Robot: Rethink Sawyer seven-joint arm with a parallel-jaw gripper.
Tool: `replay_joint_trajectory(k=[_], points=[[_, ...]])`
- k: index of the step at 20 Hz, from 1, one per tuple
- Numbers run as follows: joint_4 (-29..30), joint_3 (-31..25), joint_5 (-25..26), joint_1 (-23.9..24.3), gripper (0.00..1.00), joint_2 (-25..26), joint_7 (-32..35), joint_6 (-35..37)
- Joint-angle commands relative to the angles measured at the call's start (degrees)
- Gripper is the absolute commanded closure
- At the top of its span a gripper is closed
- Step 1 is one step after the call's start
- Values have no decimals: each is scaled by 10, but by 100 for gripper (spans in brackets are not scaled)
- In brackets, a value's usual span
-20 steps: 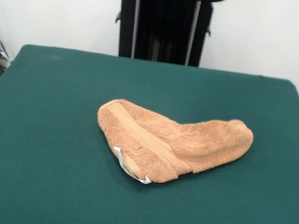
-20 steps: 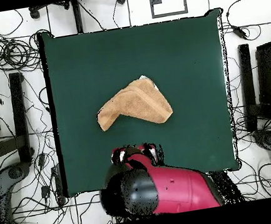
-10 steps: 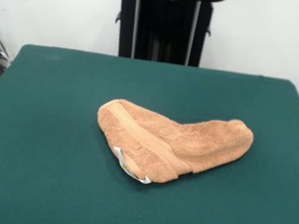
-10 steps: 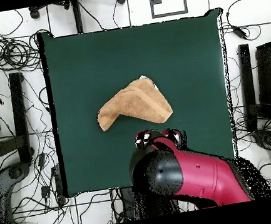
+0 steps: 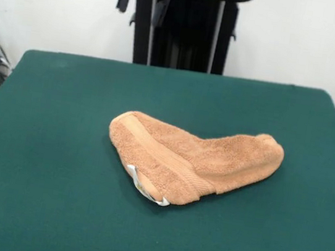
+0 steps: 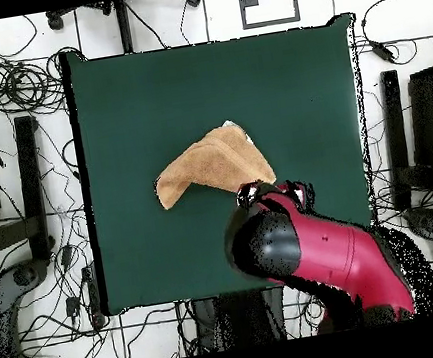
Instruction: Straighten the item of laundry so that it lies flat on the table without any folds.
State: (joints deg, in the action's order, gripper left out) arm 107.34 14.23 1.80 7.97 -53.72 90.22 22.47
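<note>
One folded towel (image 5: 192,160) on table (image 5: 39,195), near gripper (image 5: 141,0) (jaw state unclear)

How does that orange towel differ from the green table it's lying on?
The towel is orange-tan and looped like terry cloth; the table is dark green and looks smooth. The towel is small and sits near the middle, while the table stretches far past it on every side. The towel is folded into a bent, thick shape with a white tag peeking out; the table lies flat. Both look like soft fabric surfaces.
</note>
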Motion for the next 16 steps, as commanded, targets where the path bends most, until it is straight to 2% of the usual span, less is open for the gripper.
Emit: replay_joint_trajectory(k=[1,10,16], points=[[-57,19,-50,-43,0,102,200,-41],[-111,48,-123,-83,0,193,220,-97],[-155,49,-138,-89,0,231,206,-75]])
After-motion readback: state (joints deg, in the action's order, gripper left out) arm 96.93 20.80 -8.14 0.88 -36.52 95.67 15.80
